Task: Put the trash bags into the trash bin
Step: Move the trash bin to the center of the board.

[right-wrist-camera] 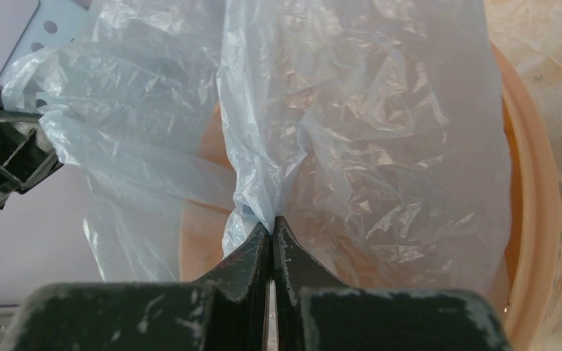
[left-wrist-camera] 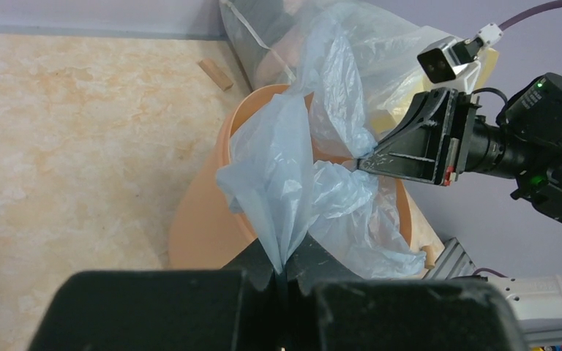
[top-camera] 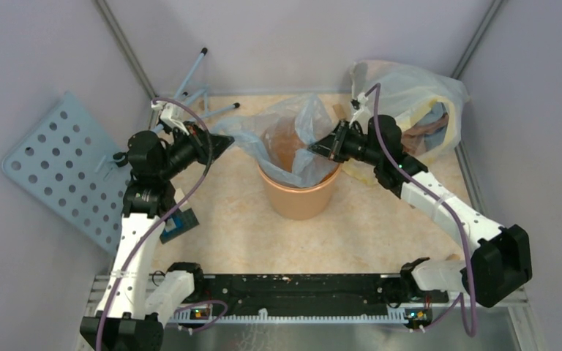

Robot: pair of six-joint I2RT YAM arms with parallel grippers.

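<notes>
The orange trash bin (top-camera: 298,196) stands upright mid-table. A thin grey-bluish trash bag (top-camera: 293,135) hangs into its mouth and spills over the rim. My left gripper (top-camera: 228,142), left of the bin and well above its rim, is shut on the bag's left edge (left-wrist-camera: 282,219), pulling it out over that side. My right gripper (top-camera: 313,148) is above the bin's right rim, shut on the bag's other edge (right-wrist-camera: 263,197). In the left wrist view, the bin (left-wrist-camera: 205,205) shows behind the stretched film, with the right gripper (left-wrist-camera: 362,162) pinching it. In the right wrist view, the bin (right-wrist-camera: 534,219) shows through the film.
A large clear bag with yellow edges (top-camera: 417,110) lies at the back right, close behind the right arm. A pale blue perforated panel (top-camera: 66,172) leans at the left wall, with thin rods (top-camera: 197,80) behind the left gripper. A small blue block (top-camera: 179,225) lies by the left arm.
</notes>
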